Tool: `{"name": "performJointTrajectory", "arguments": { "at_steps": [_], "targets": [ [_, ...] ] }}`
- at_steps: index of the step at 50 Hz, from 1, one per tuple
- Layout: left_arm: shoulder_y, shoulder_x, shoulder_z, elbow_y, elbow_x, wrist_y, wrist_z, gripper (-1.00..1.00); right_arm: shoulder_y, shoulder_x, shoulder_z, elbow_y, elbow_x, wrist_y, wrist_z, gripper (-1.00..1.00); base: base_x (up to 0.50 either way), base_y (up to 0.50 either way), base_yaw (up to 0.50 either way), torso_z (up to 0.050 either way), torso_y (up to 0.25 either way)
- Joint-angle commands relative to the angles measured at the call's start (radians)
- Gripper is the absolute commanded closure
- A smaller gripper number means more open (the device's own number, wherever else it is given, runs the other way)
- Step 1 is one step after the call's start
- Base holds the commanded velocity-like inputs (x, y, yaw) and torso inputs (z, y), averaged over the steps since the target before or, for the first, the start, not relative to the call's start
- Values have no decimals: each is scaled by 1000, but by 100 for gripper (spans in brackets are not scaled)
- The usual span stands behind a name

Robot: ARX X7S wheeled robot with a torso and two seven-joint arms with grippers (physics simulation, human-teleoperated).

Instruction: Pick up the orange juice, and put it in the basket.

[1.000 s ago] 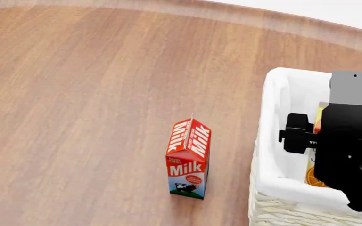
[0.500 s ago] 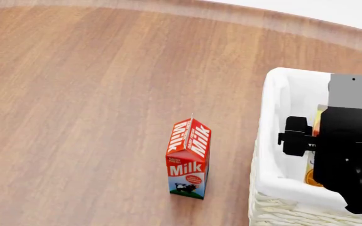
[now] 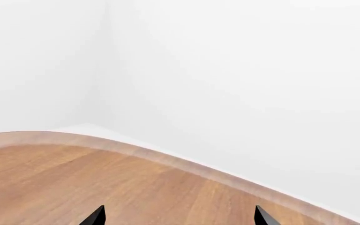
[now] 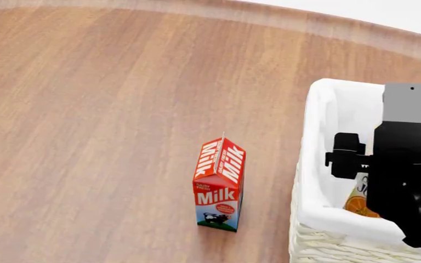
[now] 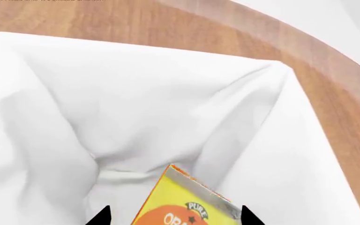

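Orange juice [image 5: 180,206] down inside the basket [image 4: 314,164], leaning against the white liner, near the tabletop's [image 4: 108,109] right edge. Right gripper [image 5: 175,216] above the carton, jaws spread wide either side of its gabled top, apparently not pinching it. Left gripper [image 3: 180,216] over bare wood toward the table's front left, jaws wide apart, empty. Milk carton [image 4: 219,183] upright just left of the basket.

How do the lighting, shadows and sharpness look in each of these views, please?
Head view: even, soft light, everything sharp, with only a faint shadow at the foot of the Milk carton. Right wrist view: soft shading in the folds of the basket liner, with the orange juice lettering crisp. Left wrist view: a flat, nearly featureless white background above the table, no glare.
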Motion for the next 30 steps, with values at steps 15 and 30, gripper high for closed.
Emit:
{"name": "performJointTrajectory", "arguments": {
  "at_steps": [15,30],
  "targets": [
    [-1,-6,3,9,-5,-1,-6,-100,18,50,26,-107,34,67,65,-100,0,0,0,0,0],
    [7,-16,-10,34,-21,1,-14,-100,16,93,54,-239,82,113,126,-100,0,0,0,0,0]
  ]
}}
